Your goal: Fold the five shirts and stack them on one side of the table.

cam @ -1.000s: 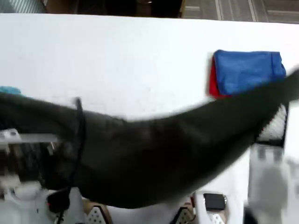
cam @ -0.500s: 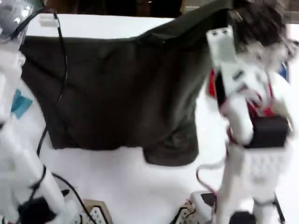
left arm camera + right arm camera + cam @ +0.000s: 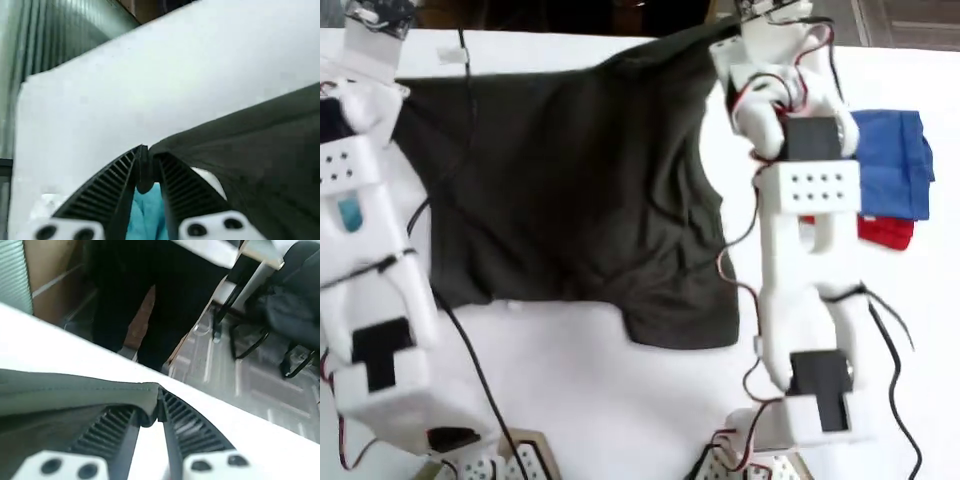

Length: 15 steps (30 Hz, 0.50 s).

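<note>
Dark shirt [image 3: 570,200] lowered onto table [image 3: 620,400]; left fingers [image 3: 120,185] and right fingers [image 3: 192,432] each pinching far corner

White plastic arms [image 3: 807,190], black servo blocks [image 3: 817,138], red-and-black cables [image 3: 477,385], and a black ribbed gripper [image 3: 143,149] on each

The left arm [image 3: 365,250] is extended toward 11 o'clock, the right arm [image 3: 807,260] toward 1 o'clock; the left gripper [image 3: 145,155] and right gripper [image 3: 159,392] are clamped on the shirt [image 3: 570,190].
</note>
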Each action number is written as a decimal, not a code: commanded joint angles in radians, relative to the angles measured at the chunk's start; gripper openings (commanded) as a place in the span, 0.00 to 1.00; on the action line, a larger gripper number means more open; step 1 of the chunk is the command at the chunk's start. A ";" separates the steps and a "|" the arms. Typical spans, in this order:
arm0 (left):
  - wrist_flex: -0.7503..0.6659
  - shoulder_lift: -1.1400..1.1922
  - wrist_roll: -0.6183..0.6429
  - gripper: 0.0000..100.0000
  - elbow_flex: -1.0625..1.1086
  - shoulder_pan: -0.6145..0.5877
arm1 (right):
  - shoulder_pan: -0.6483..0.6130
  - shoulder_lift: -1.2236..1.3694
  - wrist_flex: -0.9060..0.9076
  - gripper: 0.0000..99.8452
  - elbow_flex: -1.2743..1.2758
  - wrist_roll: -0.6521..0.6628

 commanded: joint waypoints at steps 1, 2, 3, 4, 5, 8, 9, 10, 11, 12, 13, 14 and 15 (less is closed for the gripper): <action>-0.017 0.052 0.005 0.03 -0.019 0.020 | -0.013 0.044 0.010 0.02 -0.008 -0.008; -0.017 0.074 0.006 0.03 -0.018 0.021 | -0.016 0.064 0.019 0.02 -0.008 -0.008; -0.017 0.094 0.006 0.03 -0.018 0.021 | -0.021 0.082 0.025 0.02 -0.008 -0.008; -0.017 0.115 0.006 0.03 -0.021 0.020 | -0.022 0.102 0.031 0.02 -0.008 -0.008; -0.017 0.137 0.006 0.03 -0.024 0.017 | -0.022 0.119 0.035 0.02 -0.008 -0.008; -0.017 0.193 0.006 0.03 -0.019 0.014 | -0.022 0.168 0.038 0.02 -0.009 -0.002; -0.008 0.212 0.006 0.03 -0.018 0.014 | -0.022 0.183 0.038 0.02 -0.008 -0.002; 0.017 0.233 0.006 0.03 -0.018 0.015 | -0.024 0.200 0.042 0.02 -0.006 -0.002; 0.043 0.258 0.006 0.03 -0.018 0.020 | -0.025 0.216 0.056 0.02 -0.006 -0.003; 0.071 0.279 0.006 0.03 -0.019 0.021 | -0.028 0.229 0.071 0.02 -0.008 -0.003; 0.095 0.302 0.006 0.03 -0.024 0.023 | -0.028 0.240 0.087 0.02 -0.008 -0.003; 0.112 0.322 0.005 0.03 -0.025 0.023 | -0.028 0.251 0.102 0.02 -0.008 -0.005; 0.126 0.341 0.005 0.03 -0.025 0.023 | -0.028 0.262 0.111 0.02 -0.008 -0.006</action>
